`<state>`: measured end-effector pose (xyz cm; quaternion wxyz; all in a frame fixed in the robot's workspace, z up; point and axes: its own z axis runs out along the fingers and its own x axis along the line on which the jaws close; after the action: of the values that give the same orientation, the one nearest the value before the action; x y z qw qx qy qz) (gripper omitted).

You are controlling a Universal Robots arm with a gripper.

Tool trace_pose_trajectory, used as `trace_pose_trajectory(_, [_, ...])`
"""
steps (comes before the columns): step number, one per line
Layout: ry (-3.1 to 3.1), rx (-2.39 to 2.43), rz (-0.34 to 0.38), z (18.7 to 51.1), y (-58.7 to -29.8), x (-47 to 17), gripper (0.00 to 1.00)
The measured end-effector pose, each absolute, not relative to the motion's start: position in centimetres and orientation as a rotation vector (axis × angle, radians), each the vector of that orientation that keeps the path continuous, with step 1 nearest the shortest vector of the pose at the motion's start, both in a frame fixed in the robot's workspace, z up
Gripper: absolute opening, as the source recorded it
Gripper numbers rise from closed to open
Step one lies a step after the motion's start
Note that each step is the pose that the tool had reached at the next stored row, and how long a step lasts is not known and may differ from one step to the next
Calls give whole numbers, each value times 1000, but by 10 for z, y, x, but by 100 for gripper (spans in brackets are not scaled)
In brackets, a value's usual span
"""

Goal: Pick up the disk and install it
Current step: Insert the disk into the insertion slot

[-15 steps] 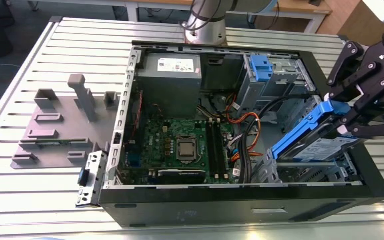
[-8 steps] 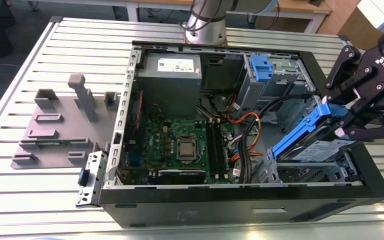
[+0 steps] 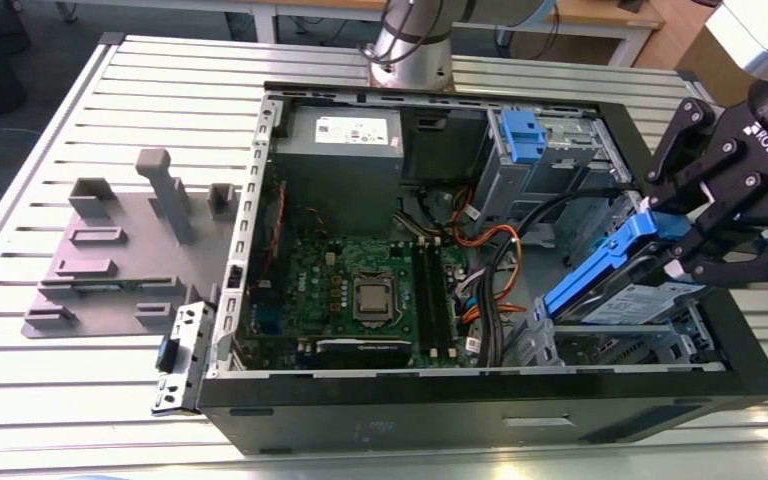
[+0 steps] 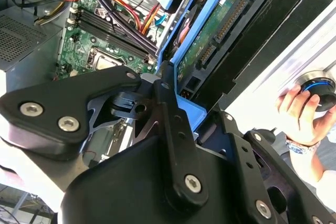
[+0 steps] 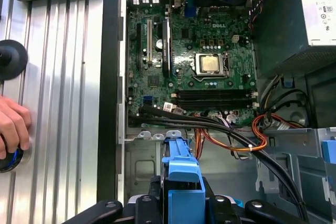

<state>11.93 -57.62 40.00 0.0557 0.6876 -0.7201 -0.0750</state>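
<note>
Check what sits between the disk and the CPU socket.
Exterior view: memory slots and orange-and-black cables lie between the disk and the CPU socket.

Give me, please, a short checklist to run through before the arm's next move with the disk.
1. Grip: gripper shut on the disk by its blue bracket: ok.
2. Disk seated in the drive bay: not ok; it sits tilted, one end raised.
3. Cables clear of the bay: cannot tell; orange and black ones run close by.
4. Hand clear of the case: ok; it rests on the table outside the case wall.
</note>
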Motion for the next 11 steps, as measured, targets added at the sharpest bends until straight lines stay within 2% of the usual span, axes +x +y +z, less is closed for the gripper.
trace_pose_trajectory(11, [-2185,2087,-228,398,-576,119,37])
